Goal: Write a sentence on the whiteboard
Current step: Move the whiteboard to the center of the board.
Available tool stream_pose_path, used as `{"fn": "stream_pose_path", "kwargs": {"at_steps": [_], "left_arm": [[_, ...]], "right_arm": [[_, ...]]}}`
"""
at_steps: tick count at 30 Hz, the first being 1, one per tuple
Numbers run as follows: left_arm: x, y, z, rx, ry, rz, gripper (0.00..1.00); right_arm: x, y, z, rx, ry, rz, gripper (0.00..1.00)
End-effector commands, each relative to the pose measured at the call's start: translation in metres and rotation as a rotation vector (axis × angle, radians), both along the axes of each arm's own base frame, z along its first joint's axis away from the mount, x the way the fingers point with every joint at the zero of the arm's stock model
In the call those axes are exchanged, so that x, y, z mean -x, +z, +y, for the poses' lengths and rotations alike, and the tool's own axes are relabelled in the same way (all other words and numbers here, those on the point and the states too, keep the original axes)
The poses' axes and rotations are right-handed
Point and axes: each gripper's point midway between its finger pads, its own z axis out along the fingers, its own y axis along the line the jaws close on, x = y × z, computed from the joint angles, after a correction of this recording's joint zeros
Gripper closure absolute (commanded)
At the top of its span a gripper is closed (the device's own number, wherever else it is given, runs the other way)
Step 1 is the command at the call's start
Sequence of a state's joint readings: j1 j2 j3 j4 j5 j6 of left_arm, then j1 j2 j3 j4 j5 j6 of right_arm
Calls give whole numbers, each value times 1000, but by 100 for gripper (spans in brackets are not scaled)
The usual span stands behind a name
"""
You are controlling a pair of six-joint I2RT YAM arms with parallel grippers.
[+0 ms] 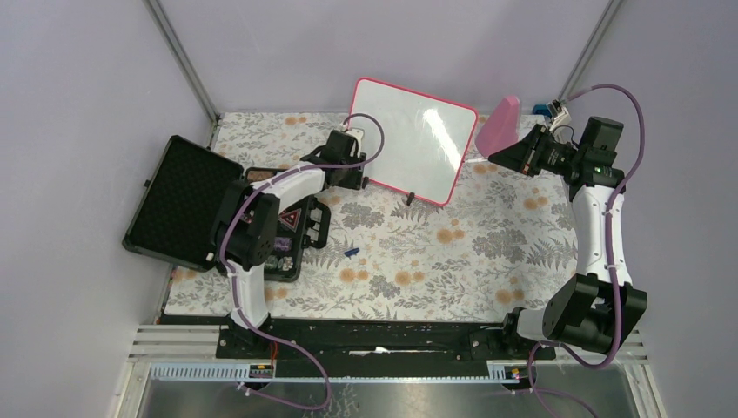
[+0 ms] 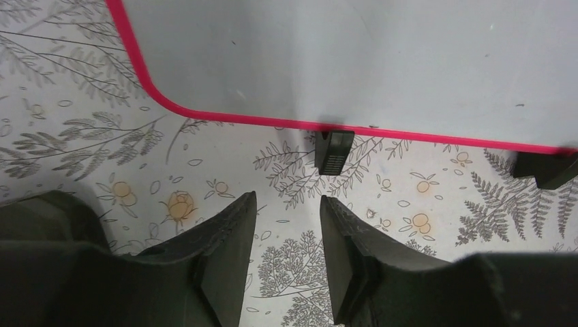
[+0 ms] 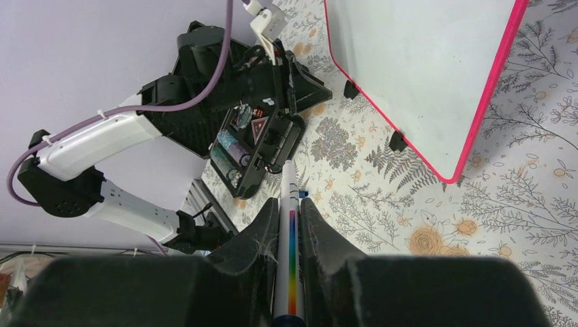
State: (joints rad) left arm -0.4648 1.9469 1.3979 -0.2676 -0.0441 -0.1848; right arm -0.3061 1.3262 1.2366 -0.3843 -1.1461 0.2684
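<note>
Right hand (image 3: 290,206): clenched on marker (image 3: 292,253); left hand (image 2: 287,204): released, near whiteboard (image 1: 413,148), not bracing it. Risk: writing pressure may tip or slide the propped board

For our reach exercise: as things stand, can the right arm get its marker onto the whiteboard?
Probably yes. The right gripper holds the marker just off the whiteboard, and nothing stands between them on the tablecloth.

1. Robot lab cell: left arm (image 1: 280,186) and right arm (image 1: 596,231) bolted to 1 black rail (image 1: 374,335).
2. Plain lilac walls (image 1: 78,104) and metal posts (image 1: 184,61) enclose it.
3. Floral cloth (image 2: 286,197) beneath the left fingers (image 2: 225,259).
</note>
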Motion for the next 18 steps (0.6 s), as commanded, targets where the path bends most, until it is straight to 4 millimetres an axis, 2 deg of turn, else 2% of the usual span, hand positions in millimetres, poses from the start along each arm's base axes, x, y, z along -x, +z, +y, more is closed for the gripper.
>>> {"fn": "stream_pose_path", "kwargs": {"at_steps": [1, 6, 18], "left_arm": [[-10, 4, -13, 26, -56, -45, 56], [-8, 1, -19, 59, -74, -44, 56], [-25, -19, -27, 36, -97, -35, 55]], "right_arm": [[7, 13, 3, 2, 21, -51, 100], [5, 10, 2, 2, 20, -44, 100], [3, 11, 1, 5, 18, -48, 100]]}}
